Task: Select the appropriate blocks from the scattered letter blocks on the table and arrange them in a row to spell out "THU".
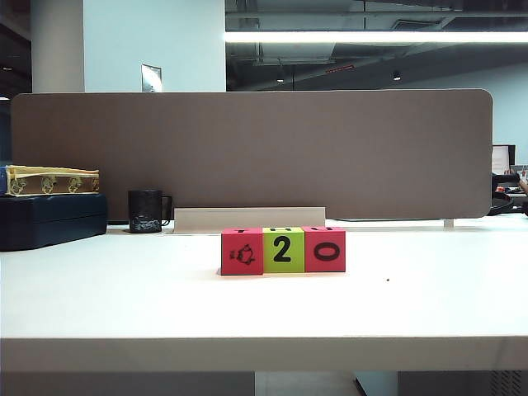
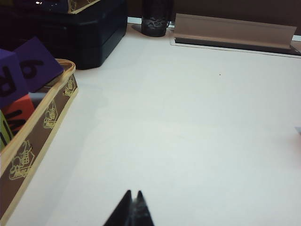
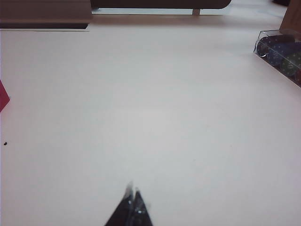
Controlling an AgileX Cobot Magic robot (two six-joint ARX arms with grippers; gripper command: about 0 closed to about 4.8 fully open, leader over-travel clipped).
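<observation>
Cubes point(image 1: 283, 250) matte on smooth table point(image 1: 124, 305) — left gripper point(image 2: 133, 194), right gripper point(image 3: 133, 192) closed.

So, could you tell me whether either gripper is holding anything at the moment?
No, nothing is held. The left gripper and right gripper are both shut over bare table, and the three letter blocks sit in a row.

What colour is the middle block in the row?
Lime green, with a black "2" on the middle block; clearest in the exterior view.
</observation>
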